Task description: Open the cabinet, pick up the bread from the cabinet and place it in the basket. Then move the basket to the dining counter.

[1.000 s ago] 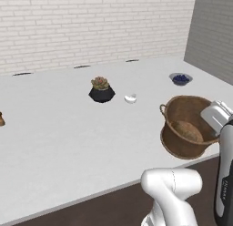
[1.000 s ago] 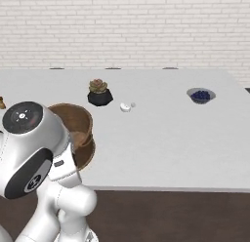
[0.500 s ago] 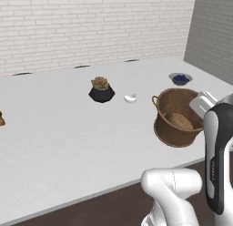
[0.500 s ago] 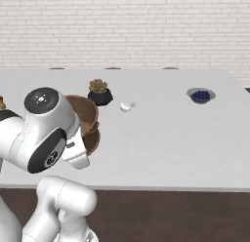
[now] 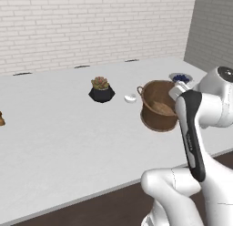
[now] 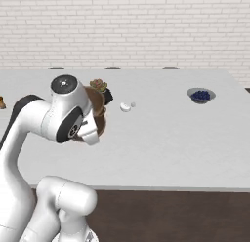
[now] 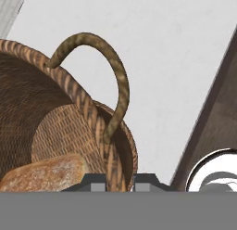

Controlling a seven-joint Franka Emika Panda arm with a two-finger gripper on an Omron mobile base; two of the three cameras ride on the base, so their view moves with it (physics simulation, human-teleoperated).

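The brown woven basket (image 5: 157, 112) hangs tilted over the white dining counter (image 5: 59, 138), near its right part. My gripper (image 7: 118, 180) is shut on the basket's rim just under a loop handle (image 7: 109, 67), one fingertip (image 7: 96, 181) on each side of the wall. In the left base view the gripper (image 5: 178, 89) sits at the basket's right rim. The golden-brown bread (image 7: 46, 171) lies inside the basket, also seen as bread (image 5: 163, 108). From the right base view, my arm covers most of the basket (image 6: 99, 113). The cabinet is out of view.
A black pot with a succulent (image 5: 101, 90) stands left of the basket, and a small white object (image 5: 130, 99) lies between them. A bowl of blueberries (image 6: 200, 95) sits toward the counter's right end. A small brown item (image 5: 1, 118) is at the far left. A brick wall runs behind.
My arm has swung the basket leftward and farther onto the counter, closer to the plant pot. The grip on the rim is unchanged, and the bread stays inside.
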